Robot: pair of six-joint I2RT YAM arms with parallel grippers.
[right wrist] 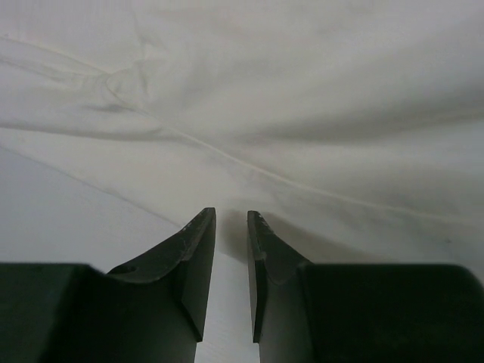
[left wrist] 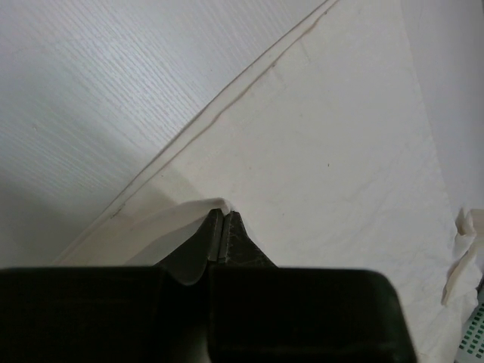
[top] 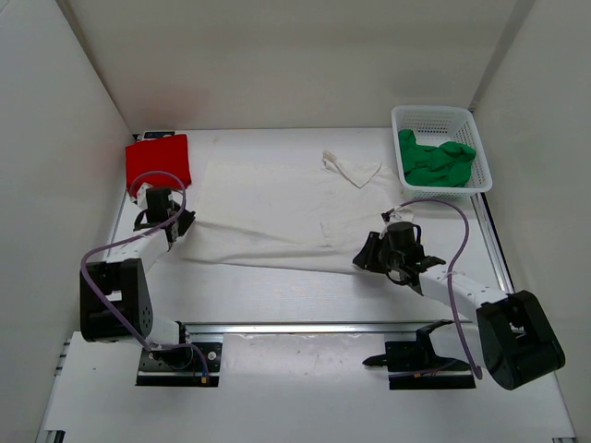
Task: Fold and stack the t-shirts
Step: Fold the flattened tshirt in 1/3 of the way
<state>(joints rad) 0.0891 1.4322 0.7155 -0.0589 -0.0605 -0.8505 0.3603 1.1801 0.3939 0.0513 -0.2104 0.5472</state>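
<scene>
Right hand (right wrist: 231, 213) hangs slightly parted, close over the white t-shirt (right wrist: 302, 113).

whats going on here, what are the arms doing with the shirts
Two robot arms are working on a white shirt spread on the table. The left gripper is shut on its left edge; the right gripper is open over its near edge, holding nothing. A red shirt lies folded at the far left corner, a green shirt bunched in the basket.
</scene>
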